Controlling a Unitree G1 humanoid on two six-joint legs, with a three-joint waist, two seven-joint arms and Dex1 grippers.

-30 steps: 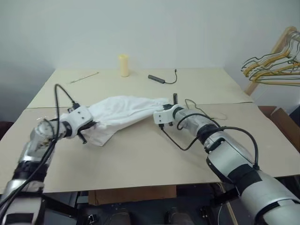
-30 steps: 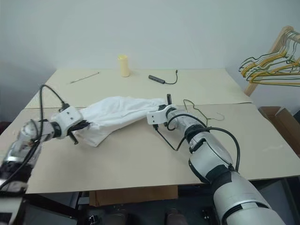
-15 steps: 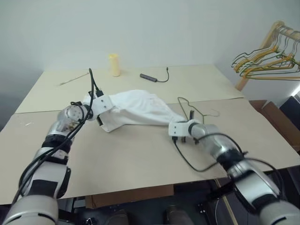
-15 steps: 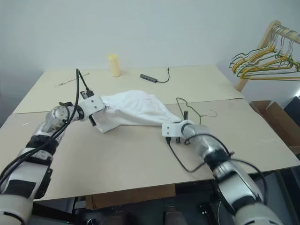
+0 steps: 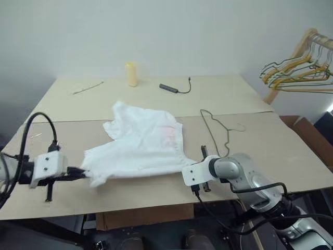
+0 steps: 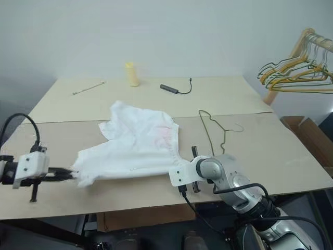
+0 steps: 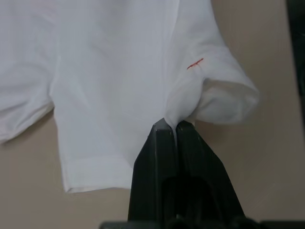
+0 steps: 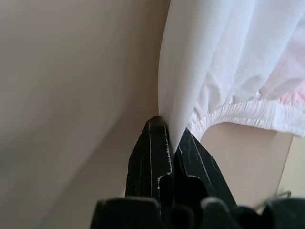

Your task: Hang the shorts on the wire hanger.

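On the near left of the cardboard-covered table point(image 5: 130, 200), my left gripper point(image 5: 80, 173) is clamped on the left corner of the shorts point(image 5: 140, 148). My left wrist view shows both black fingers point(image 7: 162, 143) pressed together with a pinch of white cloth point(image 7: 119, 71) rising from between their tips. A small red stitched mark point(image 7: 194, 63) sits on the fabric just beyond that pinch. I can read no brand, label or writing on any item.

Moving right, the shorts lie spread flat across the middle of the table, one part reaching toward the far side. A faint pink print shows near the gathered waistband edge at the right.

At the near right, my right gripper point(image 5: 196, 172) is closed on the shorts' right corner. My right wrist view shows the two fingers point(image 8: 155, 143) nipping a fold of cloth point(image 8: 209, 62) beside the elastic waistband point(image 8: 243, 114).

Just beyond that hand, the wire hanger point(image 5: 216, 127) lies flat on the table, close to the right edge of the shorts; I cannot tell whether the two touch. Its hook points toward the table's right side.

Along the far edge stand a yellow cylinder point(image 5: 131, 74), a thin stick point(image 5: 87, 88) to its left and a dark bar with a cable point(image 5: 174, 87) to its right.

Beyond the table at far right, bunched yellow and green hangers point(image 5: 296, 73) hang on a wooden rack point(image 5: 291, 60).
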